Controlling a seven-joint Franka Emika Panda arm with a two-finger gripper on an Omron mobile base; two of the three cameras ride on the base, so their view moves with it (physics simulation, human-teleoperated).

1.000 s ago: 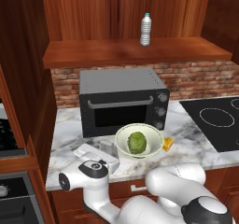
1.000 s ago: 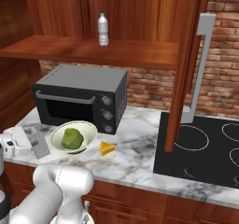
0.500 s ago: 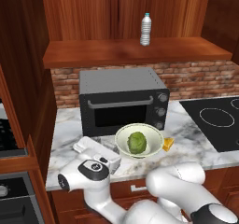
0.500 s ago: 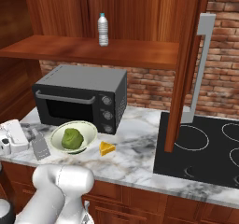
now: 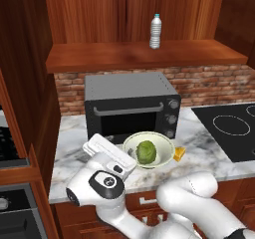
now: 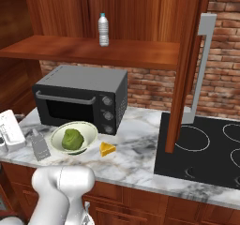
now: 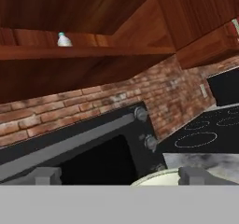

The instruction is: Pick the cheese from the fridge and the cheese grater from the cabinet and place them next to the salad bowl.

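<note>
We find the gripper (image 7: 116,175) at the near edge of the marble counter (image 6: 140,149), left of the salad bowl (image 6: 89,134). In the hand view its two finger tips (image 7: 44,175) stand far apart, jaws fully released, with nothing between them and nothing touched. In the left base view the white hand block partly covers the counter just left of the bowl. In the hand view the bowl's pale rim shows low between the tips.

On the counter, the cheese grater (image 6: 40,145) stands upright just beside the bowl's left side, near the front edge. The bowl holds the green lettuce ball (image 5: 146,152). The cheese (image 6: 108,149), a small yellow-orange wedge, lies on the marble just beside the bowl's right side, not touching it as far as we can tell. Both items thus rest next to the bowl, one on each side.

Behind the bowl sits the dark grey toaster oven (image 5: 129,108), door shut, its knobs toward the right. To the right lies the black cooktop (image 6: 206,153). Behind both runs the brick wall (image 6: 154,90).

Above, the reddish-brown cabinet (image 5: 144,56) shelf carries a clear water bottle (image 5: 156,32), upright. In the right base view an open cabinet door (image 6: 187,64) hangs over the cooktop.
</note>
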